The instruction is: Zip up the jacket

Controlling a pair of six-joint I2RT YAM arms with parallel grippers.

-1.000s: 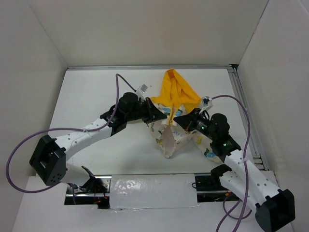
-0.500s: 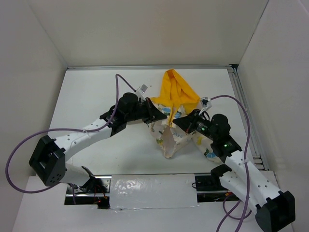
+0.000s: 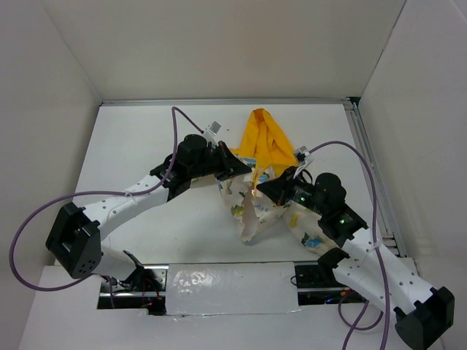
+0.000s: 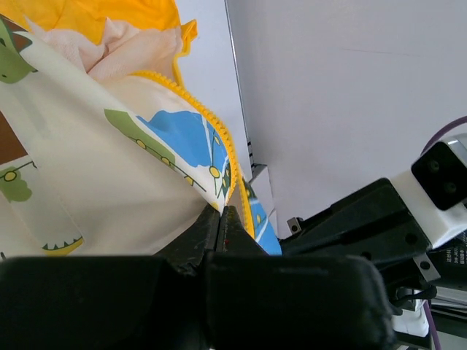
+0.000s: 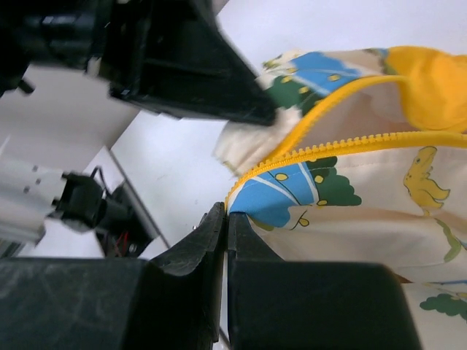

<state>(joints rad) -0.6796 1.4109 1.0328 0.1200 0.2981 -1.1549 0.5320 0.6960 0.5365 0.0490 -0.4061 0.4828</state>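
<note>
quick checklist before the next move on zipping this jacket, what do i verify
1. Left pincer shut on the jacket edge, beside the yellow zipper teeth: ok.
2. Right pincer shut on a toothed front edge: ok.
3. Zipper halves brought together: not ok, the front gapes open between the pincers.
4. Slider located: cannot tell, none shows in any view.
5. Pincers apart from each other: ok, a gap shows.
</note>
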